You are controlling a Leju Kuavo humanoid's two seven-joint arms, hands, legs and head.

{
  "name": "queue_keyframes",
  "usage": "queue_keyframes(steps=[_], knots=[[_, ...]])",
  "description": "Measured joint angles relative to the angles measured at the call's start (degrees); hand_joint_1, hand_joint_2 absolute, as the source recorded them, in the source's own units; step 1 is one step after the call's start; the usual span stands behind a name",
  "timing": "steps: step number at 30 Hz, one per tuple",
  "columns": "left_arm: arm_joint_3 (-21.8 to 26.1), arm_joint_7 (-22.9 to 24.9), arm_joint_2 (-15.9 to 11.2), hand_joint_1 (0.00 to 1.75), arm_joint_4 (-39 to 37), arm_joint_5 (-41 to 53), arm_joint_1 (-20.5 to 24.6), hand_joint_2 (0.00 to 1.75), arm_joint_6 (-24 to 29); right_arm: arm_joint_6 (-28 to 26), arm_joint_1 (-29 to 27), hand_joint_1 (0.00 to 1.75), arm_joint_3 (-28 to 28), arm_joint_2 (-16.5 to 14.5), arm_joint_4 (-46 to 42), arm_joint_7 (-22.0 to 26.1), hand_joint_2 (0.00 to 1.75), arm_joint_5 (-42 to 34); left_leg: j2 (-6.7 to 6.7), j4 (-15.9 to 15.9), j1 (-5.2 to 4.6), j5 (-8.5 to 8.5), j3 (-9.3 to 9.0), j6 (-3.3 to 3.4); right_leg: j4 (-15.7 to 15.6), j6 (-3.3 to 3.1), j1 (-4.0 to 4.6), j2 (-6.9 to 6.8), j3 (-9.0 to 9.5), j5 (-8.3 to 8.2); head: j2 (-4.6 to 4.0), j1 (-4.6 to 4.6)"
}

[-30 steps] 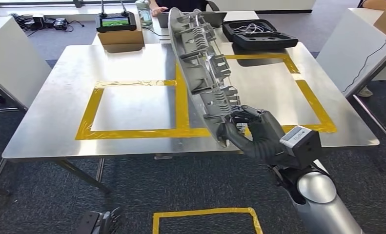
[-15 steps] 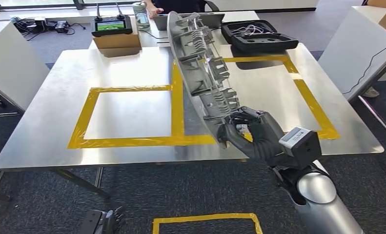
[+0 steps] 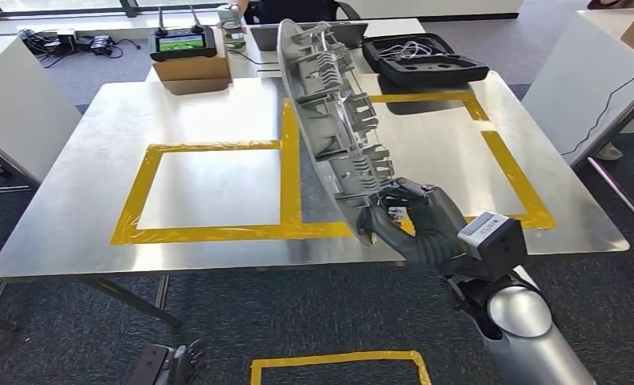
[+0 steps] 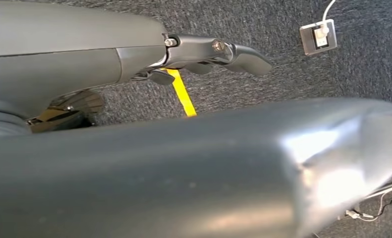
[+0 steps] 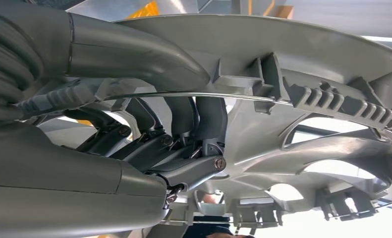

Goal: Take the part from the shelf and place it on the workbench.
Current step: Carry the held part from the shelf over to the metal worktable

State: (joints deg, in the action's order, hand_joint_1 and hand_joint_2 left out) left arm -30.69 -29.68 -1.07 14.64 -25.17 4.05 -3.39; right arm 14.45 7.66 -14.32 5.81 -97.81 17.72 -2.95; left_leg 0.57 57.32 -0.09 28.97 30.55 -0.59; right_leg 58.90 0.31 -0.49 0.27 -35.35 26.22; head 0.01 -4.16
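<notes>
The part [image 3: 329, 120] is a long grey plastic panel with ribs and clips. It hangs tilted above the steel workbench [image 3: 217, 104], its upper end over the far edge and its lower end near the front edge. My right hand [image 3: 413, 220] grips that lower end, fingers wrapped around the ribbing. In the right wrist view the hand [image 5: 149, 148] closes on the ribbed inner side of the part [image 5: 303, 59]. My left hand [image 3: 169, 365] hangs low by the floor at the front left and holds nothing; the left wrist view has its fingers [image 4: 203, 52] apart over carpet.
Yellow tape marks a left rectangle [image 3: 209, 233] and a right one [image 3: 514, 168] on the workbench. At its far end stand a cardboard box with a controller [image 3: 183, 48] and an open black case [image 3: 426, 56]. White tables [image 3: 17, 96] [image 3: 594, 72] flank it. A person [image 3: 297, 8] sits behind.
The camera has shifted a little, so the workbench lies slightly nearer and lower in view. My right hand still holds the part in much the same tilted pose.
</notes>
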Motion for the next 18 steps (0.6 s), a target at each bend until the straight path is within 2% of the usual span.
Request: queue_keyframes(steps=[18], knots=[[0.2,0.7,0.0,0.00,0.0,0.5,0.1,0.00,-0.2,0.1,-0.6,1.75,0.0,0.0,0.0,0.0,1.75,0.0,0.00,0.2,-0.17,0.08,0.00,0.15,-0.2,0.30,-0.17,0.01,0.18,-0.18,-0.01,0.00]])
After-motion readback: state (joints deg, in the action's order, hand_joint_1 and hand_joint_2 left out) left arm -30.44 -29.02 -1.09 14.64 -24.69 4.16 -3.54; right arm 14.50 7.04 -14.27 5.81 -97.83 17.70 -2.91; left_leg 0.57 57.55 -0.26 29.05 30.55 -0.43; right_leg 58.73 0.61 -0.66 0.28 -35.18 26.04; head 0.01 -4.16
